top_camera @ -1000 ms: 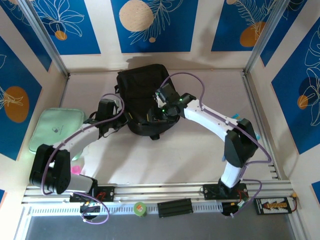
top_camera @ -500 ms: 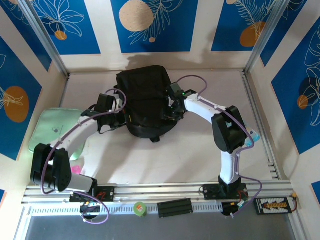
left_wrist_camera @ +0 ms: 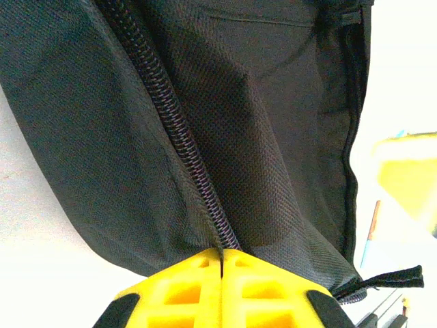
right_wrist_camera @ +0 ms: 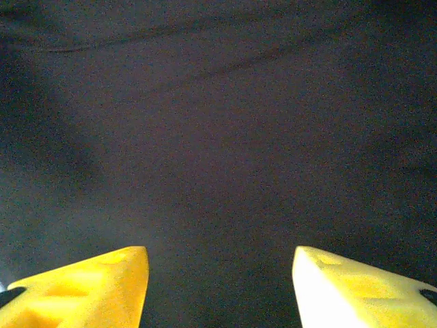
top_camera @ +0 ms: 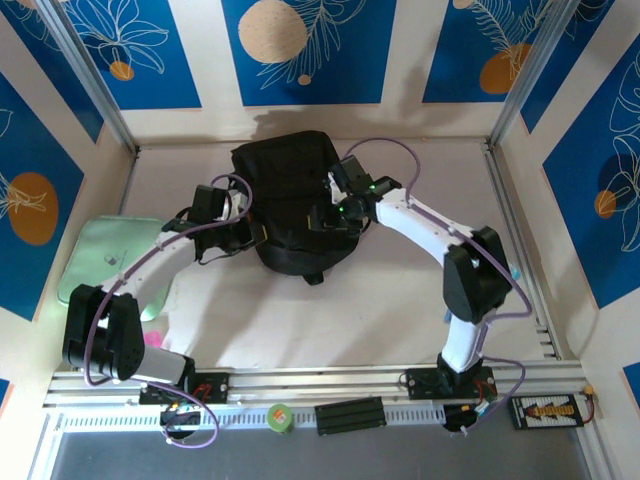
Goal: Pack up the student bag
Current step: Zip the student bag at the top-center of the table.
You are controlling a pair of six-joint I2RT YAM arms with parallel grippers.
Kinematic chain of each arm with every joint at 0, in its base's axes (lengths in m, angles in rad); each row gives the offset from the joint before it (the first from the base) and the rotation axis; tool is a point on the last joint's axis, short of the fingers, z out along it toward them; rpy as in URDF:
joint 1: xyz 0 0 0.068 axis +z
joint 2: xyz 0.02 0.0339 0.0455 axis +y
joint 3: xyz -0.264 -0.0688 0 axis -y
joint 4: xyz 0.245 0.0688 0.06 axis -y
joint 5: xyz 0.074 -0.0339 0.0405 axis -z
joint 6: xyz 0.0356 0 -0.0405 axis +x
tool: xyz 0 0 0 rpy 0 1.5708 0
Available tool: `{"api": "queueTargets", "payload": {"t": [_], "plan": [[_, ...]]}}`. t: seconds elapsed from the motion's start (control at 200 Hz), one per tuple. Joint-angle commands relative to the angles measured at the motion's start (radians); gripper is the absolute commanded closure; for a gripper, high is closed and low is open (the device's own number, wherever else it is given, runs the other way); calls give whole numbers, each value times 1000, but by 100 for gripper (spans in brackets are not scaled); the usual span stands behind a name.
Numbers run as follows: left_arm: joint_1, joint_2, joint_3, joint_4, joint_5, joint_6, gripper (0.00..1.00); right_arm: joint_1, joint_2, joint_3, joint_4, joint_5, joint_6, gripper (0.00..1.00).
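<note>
The student bag (top_camera: 290, 190), black fabric, lies at the back middle of the table. My left gripper (top_camera: 250, 238) is at its left side. In the left wrist view the yellow fingers (left_wrist_camera: 184, 287) are pressed together on a fold of bag fabric (left_wrist_camera: 259, 123), right where the zipper track (left_wrist_camera: 171, 116) runs in between them. A zipper pull (left_wrist_camera: 399, 277) hangs at the lower right. My right gripper (top_camera: 322, 218) is over the bag's right front, open. In the right wrist view its fingertips (right_wrist_camera: 123, 273) stand wide apart close above dark bag cloth (right_wrist_camera: 218, 137), with nothing between them.
A mint-green padded pouch (top_camera: 110, 255) lies at the left under my left arm. A small pink item (top_camera: 151, 339) sits near the left base. A green tape roll (top_camera: 281, 417) and a black block (top_camera: 350, 415) rest on the front rail. Walls enclose the table.
My right gripper swung to the bag's right edge, came back over its front, and its jaws spread wider. The left gripper shifted slightly back, still pinching the bag.
</note>
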Motion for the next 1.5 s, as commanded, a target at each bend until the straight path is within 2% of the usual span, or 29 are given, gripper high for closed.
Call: {"api": "queueTargets", "payload": {"t": [0.0,0.08,0.195,0.34,0.525,0.67,0.87,1.005,1.08,1.185,1.325,1.495], "plan": [[11,-1,-7,52,43,-9,100,49,-51,0,28,-123,-5,37],[11,-2,-8,51,43,-10,100,94,-67,-10,68,-170,-3,33],[10,-3,-10,51,42,-9,100,148,-66,-13,109,-166,2,30],[11,-8,-11,46,39,-8,100,181,6,48,59,-81,-9,32],[11,-13,-12,43,38,-9,100,187,60,93,28,3,-9,42],[11,-13,-17,50,37,-15,100,188,73,99,42,11,-12,47],[11,-9,-17,59,36,-22,100,191,104,122,44,43,2,59],[11,-7,-15,57,32,-23,100,195,115,137,35,74,19,72],[12,-7,-14,54,25,-27,100,201,106,140,29,89,24,85],[13,-10,-14,36,-17,-34,100,222,67,131,6,172,36,100],[13,-8,-14,-5,-98,-42,100,256,7,107,-82,337,102,100],[14,0,-24,-11,-146,-68,100,281,-28,64,-189,459,210,100]]}}
